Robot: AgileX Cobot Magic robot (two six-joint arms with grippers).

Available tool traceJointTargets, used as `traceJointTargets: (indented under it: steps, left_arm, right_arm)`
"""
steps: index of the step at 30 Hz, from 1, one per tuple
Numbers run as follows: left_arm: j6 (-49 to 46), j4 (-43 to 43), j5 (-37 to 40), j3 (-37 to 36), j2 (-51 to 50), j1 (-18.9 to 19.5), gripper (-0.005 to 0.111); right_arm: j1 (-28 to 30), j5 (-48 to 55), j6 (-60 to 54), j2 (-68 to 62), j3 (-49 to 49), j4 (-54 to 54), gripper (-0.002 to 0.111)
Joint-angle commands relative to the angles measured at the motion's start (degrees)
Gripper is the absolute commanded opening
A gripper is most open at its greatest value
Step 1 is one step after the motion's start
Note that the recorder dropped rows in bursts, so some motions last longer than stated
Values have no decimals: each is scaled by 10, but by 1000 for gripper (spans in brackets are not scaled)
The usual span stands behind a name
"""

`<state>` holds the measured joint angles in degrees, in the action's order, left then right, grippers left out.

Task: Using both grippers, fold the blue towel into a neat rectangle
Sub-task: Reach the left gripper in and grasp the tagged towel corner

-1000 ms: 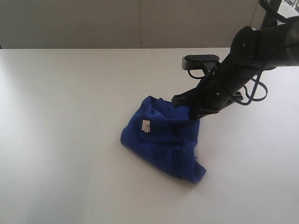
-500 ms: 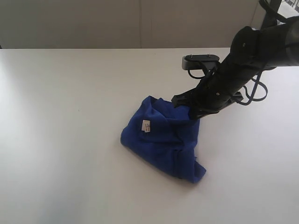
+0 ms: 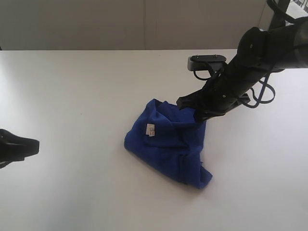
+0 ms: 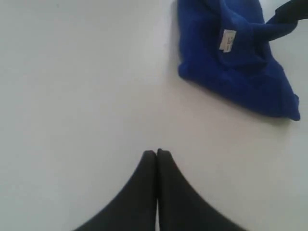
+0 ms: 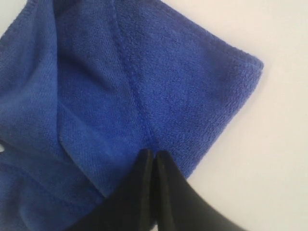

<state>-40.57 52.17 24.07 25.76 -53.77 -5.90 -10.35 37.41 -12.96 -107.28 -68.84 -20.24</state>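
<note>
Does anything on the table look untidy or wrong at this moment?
Yes. The blue towel is bunched in an uneven, crumpled heap near the table's middle, not a flat rectangle, with its white label showing on top. The right pincer is at its far edge; the left pincer is shut, apart from it.

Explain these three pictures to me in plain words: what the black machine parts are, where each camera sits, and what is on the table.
This is a robot with two black arms, each ending in a two-fingered hand. The wide picture comes from a camera off the arms. It shows a white table with a crumpled blue towel carrying a small white label.

The other two pictures come from cameras on the wrists, looking along the fingers. The right hand is above the table at a raised part of the towel, with its fingers together; whether cloth is pinched between them cannot be told. In the wide view it reaches in from the right. The left hand is shut, holds nothing, and sits apart from the towel at the wide view's left edge.
</note>
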Motion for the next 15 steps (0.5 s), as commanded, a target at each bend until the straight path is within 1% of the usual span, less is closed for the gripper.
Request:
traceJointTargets:
  steps: [1,4,8,11,15]
  left_arm:
    - [-4,12,-23,26,-13,-52,0]
    - [-2,16,-34,45,-38,-86,0]
    - [0,60,-41,81,-86,-132,0]
    - [0,76,-85,114,-127,-171,0]
    - [0,85,-112,164,-201,-219,0]
  right_arm:
    - [1,-3,-3,6,2,6,0]
    - [1,-4,-3,6,2,6,0]
    - [1,-6,-3,6,2,6,0]
    - [1,-9,-3,6,2,6,0]
    - [1,-9,-3,6,2,6,0]
